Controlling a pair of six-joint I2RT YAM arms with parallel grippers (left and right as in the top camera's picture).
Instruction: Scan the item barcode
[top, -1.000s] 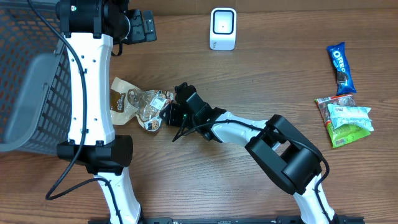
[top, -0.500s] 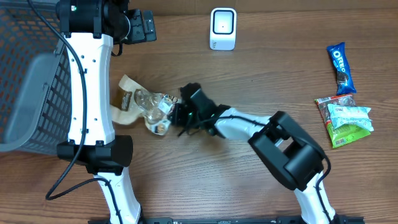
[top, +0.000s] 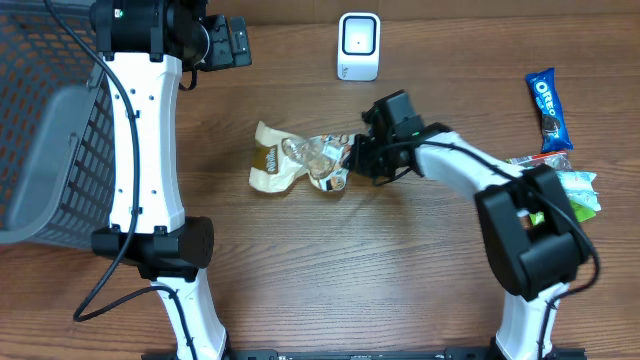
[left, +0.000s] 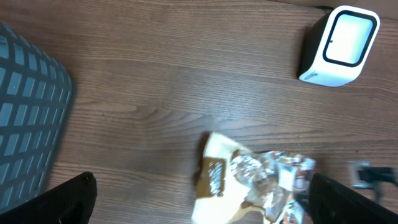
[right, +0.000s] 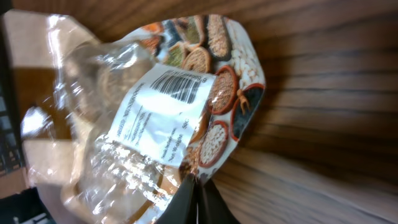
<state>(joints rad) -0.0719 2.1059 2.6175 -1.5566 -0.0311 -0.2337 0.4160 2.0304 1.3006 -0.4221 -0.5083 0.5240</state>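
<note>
- Right gripper (top: 352, 162): fingers pressed together on a thin fold at the corner of the bag (top: 298, 164). It is a small pinch on slippery film.
- The bag sits mid-table (top: 420, 280), below and left of the scanner (top: 358, 45) and apart from it. We cannot tell whether it hangs clear of the wood or drags on it.
- The barcode (right: 180, 85) is printed on a white label (right: 152, 121) and faces the right wrist camera. The film around it is crinkled and glossy.
- Left gripper (top: 240, 42): jaws spread wide and holding nothing, parked left of the scanner.
- Step in hand, as we judge it, is pulling the bag across the table and letting it go.
- To do it well, we drag the bag slowly, since the hold is slight and the bag may twist or slip.
- We keep the bag low until the fingers let go — bag flat, not folded.
- We open the fingers fully and keep them from catching the film.
</note>
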